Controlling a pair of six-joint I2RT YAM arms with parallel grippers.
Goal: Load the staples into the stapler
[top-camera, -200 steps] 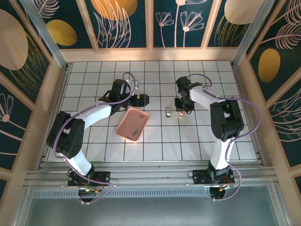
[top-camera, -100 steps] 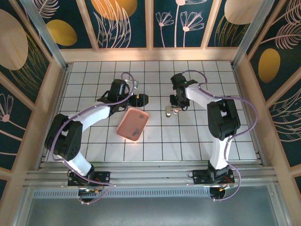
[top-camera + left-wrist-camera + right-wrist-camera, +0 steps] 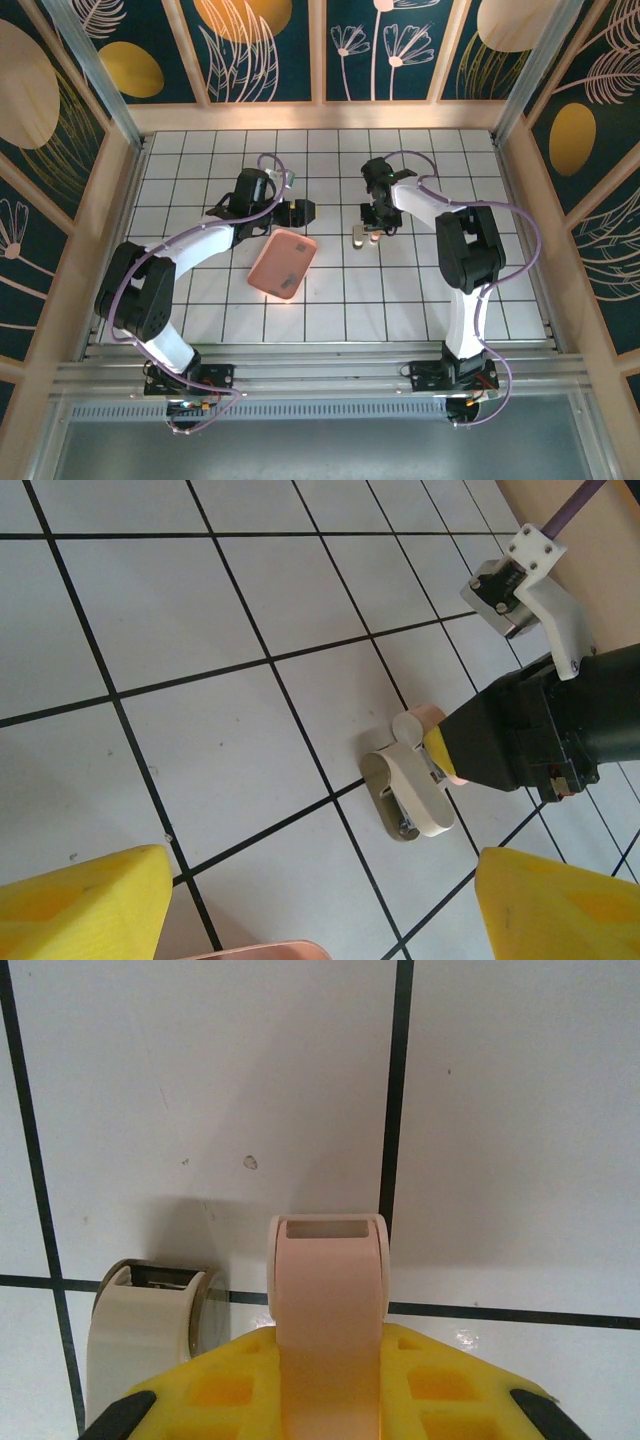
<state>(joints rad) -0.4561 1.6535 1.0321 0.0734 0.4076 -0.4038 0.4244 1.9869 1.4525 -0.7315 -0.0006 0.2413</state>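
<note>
So my right gripper (image 3: 330, 1365) is clamped tight on a small pale pink-white plastic block (image 3: 327, 1280), with a yellow pad on either side and the end with the little slot poking out front. What's new: over the last second I've swung that arm over to my left. The block was a clear gap away from the cream plastic mini stapler (image 3: 408, 792), and now it's parked just beside it, side by side on the white tiled table (image 3: 200, 610). I can't tell if they're actually touching. I also can't tell if the stapler's magazine is open, though there's a bit of metal showing in its front end. The stapler itself hasn't budged. Honestly I don't think this gets me much closer, since that hand is full of block, not staples, so I'd say the loading hasn't started yet. My left gripper (image 3: 320, 910) has barely shifted. Its fingers are spread wide with nothing between them, hanging over the far corner of the pink rectangular plastic tray (image 3: 268, 278) and facing the stapler. The tray lies on the left arm's side, well apart from the stapler, and it's the one container I can see. On its floor there are two grey patches that I take to be the staples (image 3: 288, 270), too blurry from up top to say how they lie. My guess is the free left hand has to fish a strip out of there, which looks fiddly.
</note>
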